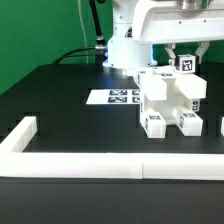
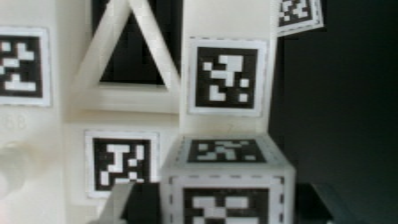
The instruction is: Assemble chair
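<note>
**The gripper is at the top of the chair**

The white chair (image 1: 168,100) lies tipped over on the black table (image 1: 50,100), on the exterior view's right. It is made of chunky white blocks. Many of the blocks have black-and-white square tags. Two short block feet (image 1: 153,123) stick out at the bottom, toward the white wall (image 1: 100,160). The wall runs along the front edge of the table and turns a corner on the exterior view's left.

The white arm (image 1: 140,30) reaches down from above. Its gripper (image 1: 185,57) is right at the top of the chair. One finger is on each side of a small tagged block (image 1: 185,65) up there. The fingers look very close to that block, but I cannot tell if they are squeezing it or just standing beside it.

The marker board (image 1: 113,97) lies flat on the table, just beside the chair, on the exterior view's left of it.

The wrist view is full of the chair (image 2: 214,40), very near. You can see a frame with slanted bars (image 2: 125,50) and a big tag (image 2: 226,75) on an upright white piece. The picture is blurry.
</note>
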`<state>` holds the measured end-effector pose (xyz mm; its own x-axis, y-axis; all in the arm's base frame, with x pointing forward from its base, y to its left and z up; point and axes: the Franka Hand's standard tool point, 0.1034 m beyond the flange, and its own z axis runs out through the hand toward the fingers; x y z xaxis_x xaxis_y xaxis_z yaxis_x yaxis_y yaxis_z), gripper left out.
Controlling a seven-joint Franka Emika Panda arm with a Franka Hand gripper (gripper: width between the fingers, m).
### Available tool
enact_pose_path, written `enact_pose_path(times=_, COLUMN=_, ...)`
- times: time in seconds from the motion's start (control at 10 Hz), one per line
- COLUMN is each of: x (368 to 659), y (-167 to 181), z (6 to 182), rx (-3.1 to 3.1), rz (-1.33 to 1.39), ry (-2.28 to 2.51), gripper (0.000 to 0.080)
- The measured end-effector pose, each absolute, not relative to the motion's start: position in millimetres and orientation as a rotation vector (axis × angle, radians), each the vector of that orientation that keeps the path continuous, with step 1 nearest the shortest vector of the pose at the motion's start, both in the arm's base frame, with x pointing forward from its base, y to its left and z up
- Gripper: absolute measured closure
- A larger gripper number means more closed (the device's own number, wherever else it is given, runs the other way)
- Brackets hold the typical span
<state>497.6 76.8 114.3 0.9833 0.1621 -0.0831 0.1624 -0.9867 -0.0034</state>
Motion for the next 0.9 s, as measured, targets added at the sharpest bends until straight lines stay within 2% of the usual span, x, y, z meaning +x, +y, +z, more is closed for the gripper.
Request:
enact_pose_path(times=0.2, x=497.5, y=77.1, z=114.3, rx=3.13, rz=-0.13, ry=0.176, gripper=0.0514)
enact_pose_path(times=0.9, x=497.3, y=77.9, z=113.9, rx=3.051, rz=-0.126, ry=-0.635, gripper=0.0512)
